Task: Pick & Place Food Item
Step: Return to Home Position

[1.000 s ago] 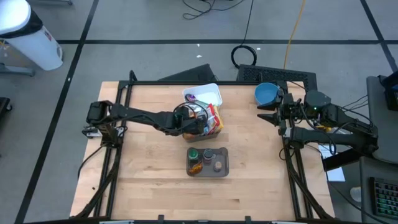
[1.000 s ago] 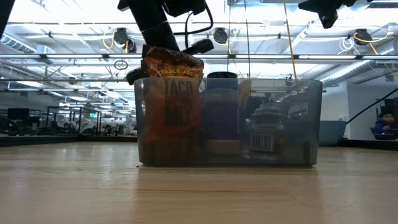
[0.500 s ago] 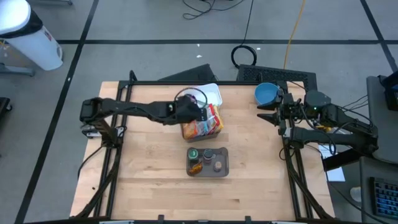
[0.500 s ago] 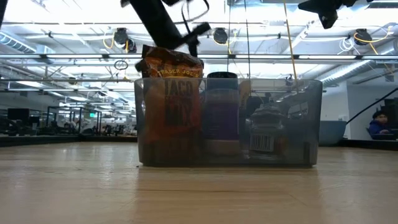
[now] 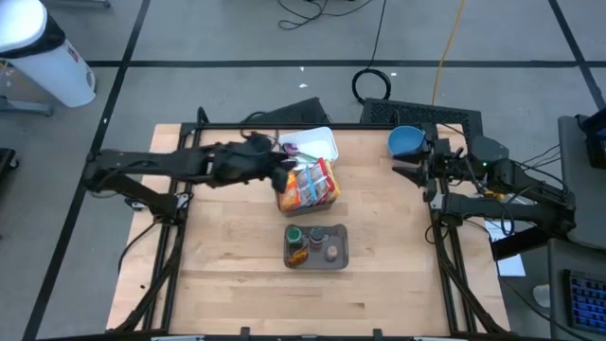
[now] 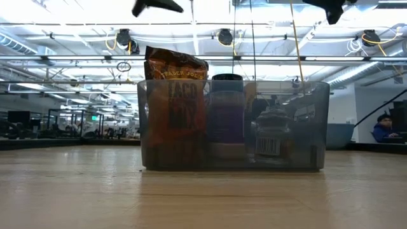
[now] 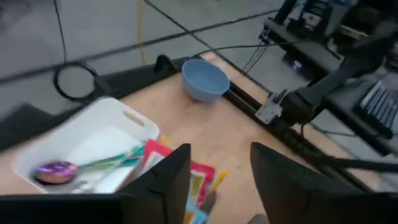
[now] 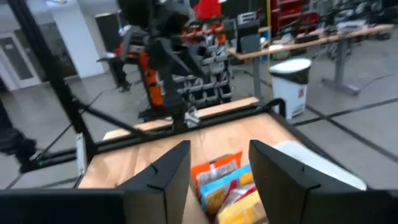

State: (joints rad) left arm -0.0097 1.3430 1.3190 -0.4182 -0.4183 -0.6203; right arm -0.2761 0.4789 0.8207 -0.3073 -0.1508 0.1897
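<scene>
The left tool [image 5: 282, 169] hovers released and empty above the tabletop [image 5: 237, 275], beside the orange noodle packs [image 5: 309, 186], which lie heaped between the white tray [image 5: 322, 140] and the dark bin [image 5: 346, 248]. The right tool [image 5: 398, 170] waits released near the blue bowl [image 5: 405, 142].

**Left arm withdrawn from the noodle packs**

Left gripper [image 5: 282, 171] has risen well above the left edge of the orange noodle packs [image 5: 310, 183], so the packs now lie mostly uncovered from above. In the low view, the left arm [image 6: 157, 6] has climbed nearly out of frame.
</scene>
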